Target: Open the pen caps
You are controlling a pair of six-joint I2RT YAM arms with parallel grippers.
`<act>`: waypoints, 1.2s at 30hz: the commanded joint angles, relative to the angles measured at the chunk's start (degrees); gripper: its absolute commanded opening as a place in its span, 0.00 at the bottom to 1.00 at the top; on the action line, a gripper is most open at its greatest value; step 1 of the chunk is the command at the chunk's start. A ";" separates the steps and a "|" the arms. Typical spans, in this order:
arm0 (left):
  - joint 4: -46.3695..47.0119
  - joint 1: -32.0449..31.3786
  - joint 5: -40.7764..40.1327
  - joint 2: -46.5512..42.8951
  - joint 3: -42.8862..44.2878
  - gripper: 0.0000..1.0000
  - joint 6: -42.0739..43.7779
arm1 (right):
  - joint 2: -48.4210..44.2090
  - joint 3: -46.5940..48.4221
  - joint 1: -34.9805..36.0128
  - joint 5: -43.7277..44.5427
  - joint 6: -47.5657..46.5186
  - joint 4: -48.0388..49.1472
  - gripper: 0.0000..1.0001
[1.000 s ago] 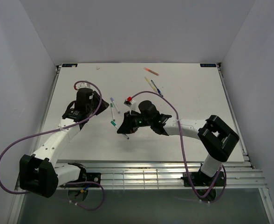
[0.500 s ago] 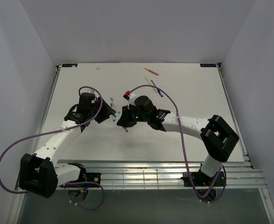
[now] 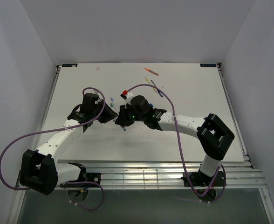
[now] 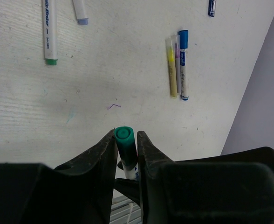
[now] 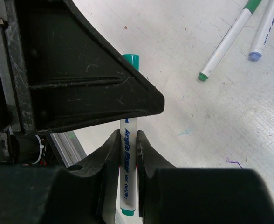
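Note:
My right gripper (image 5: 127, 136) is shut on the white barrel of a pen (image 5: 127, 172) and holds it above the table. My left gripper (image 4: 126, 135) is closing on that pen's teal-green cap (image 4: 124, 140), which also shows in the right wrist view (image 5: 131, 59). In the top view the two grippers meet tip to tip at the table's middle, the left gripper (image 3: 112, 116) and the right gripper (image 3: 121, 118); the pen between them is mostly hidden there.
Loose pens lie on the white table (image 3: 193, 102): a green-tipped one (image 4: 49, 32), a lavender-tipped one (image 4: 80, 10), a yellow one (image 4: 171, 70) beside a blue-capped one (image 4: 182, 65). An orange pen (image 3: 151, 71) lies at the far side.
Both arms have moved toward each other. The right gripper carried the pen slightly toward the table's far side, and the left gripper has come onto its teal-green cap.

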 commanded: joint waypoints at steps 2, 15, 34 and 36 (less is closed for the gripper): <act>0.25 -0.09 -1.23 -0.79 -0.53 0.32 -0.11 | -1.22 0.19 0.28 1.41 -0.66 1.51 0.08; -0.37 -0.09 -4.92 -1.05 0.17 0.43 0.06 | -2.71 -1.84 0.63 1.41 -0.39 1.77 0.08; 0.33 -0.09 -3.52 -0.52 0.35 0.41 -0.29 | -1.48 -0.70 0.89 0.27 0.57 3.00 0.08; 0.60 -0.09 -3.52 -0.52 0.17 0.42 -0.46 | -1.40 -0.52 0.98 0.27 0.49 3.00 0.08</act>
